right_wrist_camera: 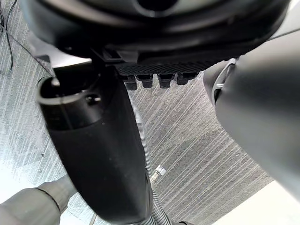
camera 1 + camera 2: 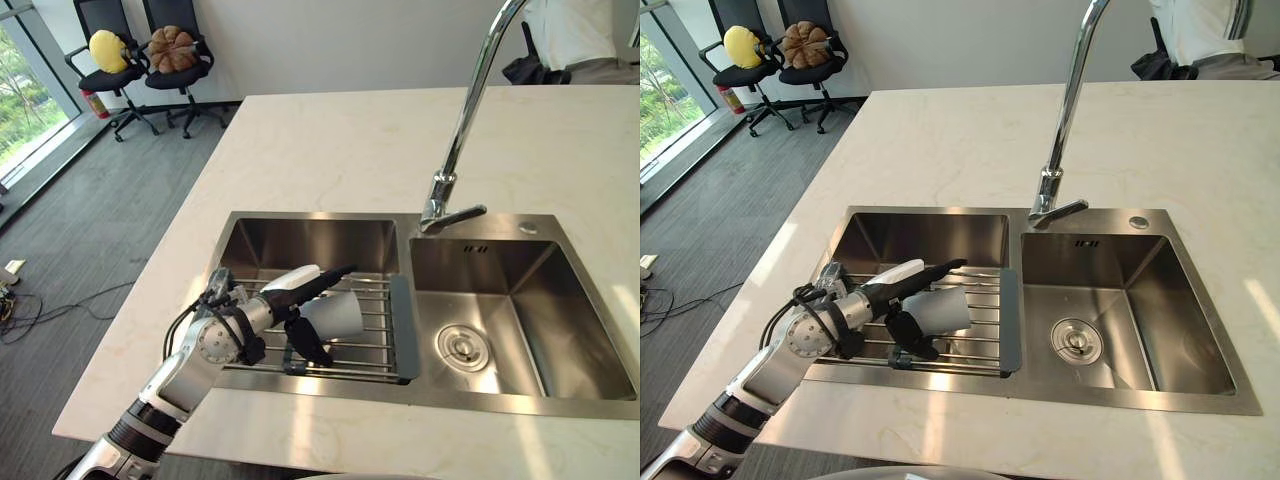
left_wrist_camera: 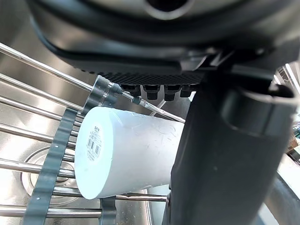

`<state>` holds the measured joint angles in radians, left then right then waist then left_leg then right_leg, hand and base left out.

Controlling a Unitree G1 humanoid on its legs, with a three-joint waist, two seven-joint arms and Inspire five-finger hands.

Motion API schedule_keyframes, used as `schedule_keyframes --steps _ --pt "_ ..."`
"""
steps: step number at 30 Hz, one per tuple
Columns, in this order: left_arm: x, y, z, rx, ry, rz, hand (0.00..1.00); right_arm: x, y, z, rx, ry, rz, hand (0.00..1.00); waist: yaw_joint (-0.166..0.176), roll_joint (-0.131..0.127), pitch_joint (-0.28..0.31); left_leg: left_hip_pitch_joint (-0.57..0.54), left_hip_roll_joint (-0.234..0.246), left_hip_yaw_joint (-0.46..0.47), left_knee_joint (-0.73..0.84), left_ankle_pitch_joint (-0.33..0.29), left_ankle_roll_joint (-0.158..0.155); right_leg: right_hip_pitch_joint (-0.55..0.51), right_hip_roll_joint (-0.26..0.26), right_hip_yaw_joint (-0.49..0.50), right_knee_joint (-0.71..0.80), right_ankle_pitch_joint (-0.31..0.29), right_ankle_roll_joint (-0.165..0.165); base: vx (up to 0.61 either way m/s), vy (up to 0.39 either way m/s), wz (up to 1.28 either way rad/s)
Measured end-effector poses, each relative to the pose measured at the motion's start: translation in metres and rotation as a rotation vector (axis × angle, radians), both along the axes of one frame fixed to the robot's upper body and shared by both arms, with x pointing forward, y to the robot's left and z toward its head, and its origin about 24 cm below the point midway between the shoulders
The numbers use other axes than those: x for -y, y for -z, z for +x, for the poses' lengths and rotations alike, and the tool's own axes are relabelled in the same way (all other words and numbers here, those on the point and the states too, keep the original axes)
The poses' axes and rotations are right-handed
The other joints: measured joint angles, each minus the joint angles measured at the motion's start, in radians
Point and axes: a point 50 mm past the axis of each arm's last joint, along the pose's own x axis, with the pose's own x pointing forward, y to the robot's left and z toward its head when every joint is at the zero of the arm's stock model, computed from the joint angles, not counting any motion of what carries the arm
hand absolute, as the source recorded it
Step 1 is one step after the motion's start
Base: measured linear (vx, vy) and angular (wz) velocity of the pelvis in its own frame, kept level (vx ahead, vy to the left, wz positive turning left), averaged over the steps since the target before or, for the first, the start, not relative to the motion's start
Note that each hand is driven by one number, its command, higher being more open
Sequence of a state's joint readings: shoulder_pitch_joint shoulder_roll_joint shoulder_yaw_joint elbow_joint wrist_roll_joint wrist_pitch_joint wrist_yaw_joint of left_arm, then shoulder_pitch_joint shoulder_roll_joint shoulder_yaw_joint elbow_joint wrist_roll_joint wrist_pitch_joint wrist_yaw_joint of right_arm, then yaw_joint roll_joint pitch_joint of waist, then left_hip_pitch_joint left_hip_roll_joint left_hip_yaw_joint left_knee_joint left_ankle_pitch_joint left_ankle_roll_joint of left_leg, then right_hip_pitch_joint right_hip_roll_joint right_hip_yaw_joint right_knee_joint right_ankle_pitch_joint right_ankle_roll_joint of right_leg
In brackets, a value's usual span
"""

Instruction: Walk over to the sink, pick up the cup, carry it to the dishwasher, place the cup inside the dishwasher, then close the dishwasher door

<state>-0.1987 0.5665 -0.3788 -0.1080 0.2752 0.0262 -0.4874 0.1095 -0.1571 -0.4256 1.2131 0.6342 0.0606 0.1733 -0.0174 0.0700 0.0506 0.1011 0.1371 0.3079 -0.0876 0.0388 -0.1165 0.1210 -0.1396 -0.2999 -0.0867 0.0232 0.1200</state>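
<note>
The walk looks done. At the lower left of the head view the left hand (image 2: 278, 302) straddles the white cup (image 2: 336, 315), fingers above and thumb below, spread and not clamped. The cup lies on its side on the wire rack (image 2: 378, 345) over the sink (image 2: 320, 217). The right hand (image 1: 101, 154) hangs loose and empty. I'd say the lift, the carry, the loading and closing the door all remain.

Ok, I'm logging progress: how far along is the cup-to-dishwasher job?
Done: the robot stands at the sink. In hand: the left hand brackets the white cup, which lies on its side on the wire rack; its fingers look straight, not yet closed. The right hand hangs open over the floor. Left: grip, lift, carry, load the dishwasher, close its door.
</note>
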Motion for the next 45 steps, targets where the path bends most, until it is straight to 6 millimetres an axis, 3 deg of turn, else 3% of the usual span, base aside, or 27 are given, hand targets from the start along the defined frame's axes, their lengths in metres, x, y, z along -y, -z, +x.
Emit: schedule_keyframes --steps 18,26,32,45 --pt "0.002 0.002 0.006 -0.029 -0.009 -0.020 1.00 -0.001 0.000 0.006 -0.010 -0.022 -0.016 1.00 -0.001 -0.001 0.001 0.003 -0.003 -0.012 0.000 0.001 0.001 0.009 -0.002 -0.011 0.001 0.001 0.001 -0.01 -0.001 0.01" --pt "0.004 0.003 -0.007 -0.026 -0.060 -0.108 1.00 -0.003 -0.001 0.012 -0.012 -0.040 -0.021 1.00 -0.002 -0.010 0.014 0.000 -0.007 -0.030 0.000 0.002 0.002 0.018 -0.006 -0.037 0.002 -0.001 0.004 0.00 -0.003 0.06" --pt "-0.007 0.020 -0.022 -0.107 -0.130 -0.135 1.00 -0.006 0.000 0.014 -0.018 -0.060 -0.024 1.00 0.005 -0.011 0.018 -0.010 -0.011 -0.054 0.000 0.003 0.004 0.022 -0.009 -0.063 0.002 -0.004 0.008 0.00 -0.007 0.12" --pt "-0.002 0.018 -0.034 -0.090 -0.106 -0.141 1.00 -0.007 0.000 0.016 -0.006 -0.056 -0.032 1.00 0.023 -0.014 0.021 -0.014 -0.016 -0.060 0.000 0.004 0.005 0.023 -0.013 -0.071 0.002 -0.005 0.008 0.00 0.000 0.01"
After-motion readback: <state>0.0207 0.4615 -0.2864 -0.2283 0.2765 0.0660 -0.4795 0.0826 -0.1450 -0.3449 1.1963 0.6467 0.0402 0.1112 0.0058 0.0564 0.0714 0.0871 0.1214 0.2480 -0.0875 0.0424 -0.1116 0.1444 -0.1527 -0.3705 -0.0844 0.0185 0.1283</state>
